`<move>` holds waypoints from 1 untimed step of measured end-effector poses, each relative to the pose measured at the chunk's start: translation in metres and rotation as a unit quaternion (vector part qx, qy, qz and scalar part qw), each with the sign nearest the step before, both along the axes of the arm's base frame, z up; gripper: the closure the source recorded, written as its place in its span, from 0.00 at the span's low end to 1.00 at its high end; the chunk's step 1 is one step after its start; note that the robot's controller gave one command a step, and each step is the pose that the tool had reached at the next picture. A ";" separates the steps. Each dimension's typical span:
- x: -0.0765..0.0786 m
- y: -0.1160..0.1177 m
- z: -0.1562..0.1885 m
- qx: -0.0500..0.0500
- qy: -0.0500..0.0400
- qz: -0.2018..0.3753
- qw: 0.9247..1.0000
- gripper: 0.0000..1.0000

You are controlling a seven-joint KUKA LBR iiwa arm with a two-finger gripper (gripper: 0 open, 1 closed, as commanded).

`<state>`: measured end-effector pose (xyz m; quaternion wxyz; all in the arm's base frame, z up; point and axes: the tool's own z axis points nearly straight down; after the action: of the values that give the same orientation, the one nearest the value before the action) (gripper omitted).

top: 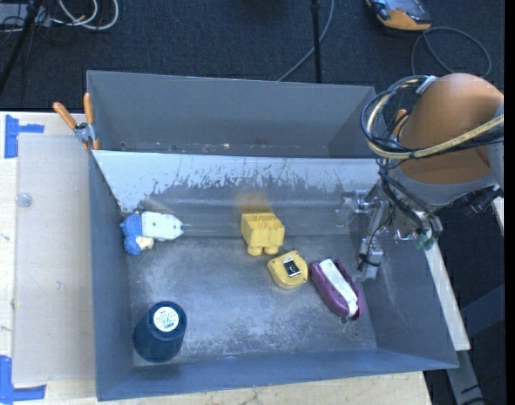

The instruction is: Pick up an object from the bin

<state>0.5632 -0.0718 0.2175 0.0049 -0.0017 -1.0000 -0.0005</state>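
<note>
My gripper [369, 260] hangs low at the bin's right side, close to the right wall. Just below and to its left lies a purple and white oblong thing [334, 287], slanted toward the bin's front right corner. The gripper's tip is beside that thing's upper end, and I cannot tell whether they touch. A small round yellow tape measure [289, 270] sits left of the purple thing. A yellow blocky toy [262, 232] lies a little further back and left.
A white and blue toy lies at the left wall [152, 229]. A dark blue cylinder with a white round top [160, 330] stands in the front left corner. The arm's orange cover and cables hang over the bin's right rim.
</note>
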 end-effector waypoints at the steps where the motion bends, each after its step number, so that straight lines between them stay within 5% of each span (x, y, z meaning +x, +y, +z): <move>1: 0.001 0.000 0.005 0.000 -0.004 0.001 1.000 0.00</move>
<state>0.5646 -0.0715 0.2222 0.0006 -0.0009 -1.0000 -0.0001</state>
